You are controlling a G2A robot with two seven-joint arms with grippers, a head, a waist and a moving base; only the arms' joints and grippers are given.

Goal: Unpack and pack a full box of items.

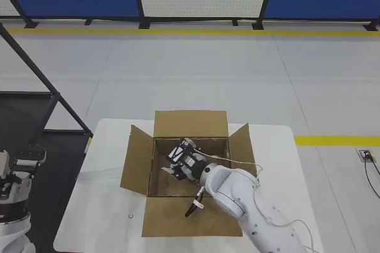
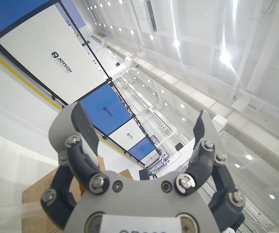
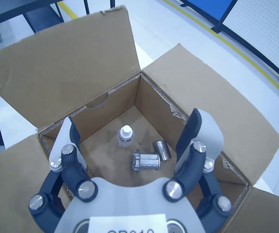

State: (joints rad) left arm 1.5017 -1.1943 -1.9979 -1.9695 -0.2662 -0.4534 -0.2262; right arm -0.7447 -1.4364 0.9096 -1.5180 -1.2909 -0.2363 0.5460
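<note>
An open cardboard box (image 1: 139,167) stands on the white table (image 1: 107,190), all flaps folded out. My right gripper (image 1: 177,163) hangs inside the box's mouth, open and holding nothing. In the right wrist view the open right gripper (image 3: 132,116) is above the box floor (image 3: 100,153). On that floor lie a small white capped cylinder (image 3: 125,137), a ribbed metal gear-like part (image 3: 145,163) and a short metal sleeve (image 3: 162,149). My left gripper (image 2: 139,109) is open, empty and pointing at the ceiling, off the table's left side (image 1: 16,166).
A black metal rack (image 1: 25,120) stands to the left of the table. A tiny ring (image 1: 131,217) lies on the table left of the box's near flap. Bare table surface runs along both sides of the box. The open box shows behind the left gripper.
</note>
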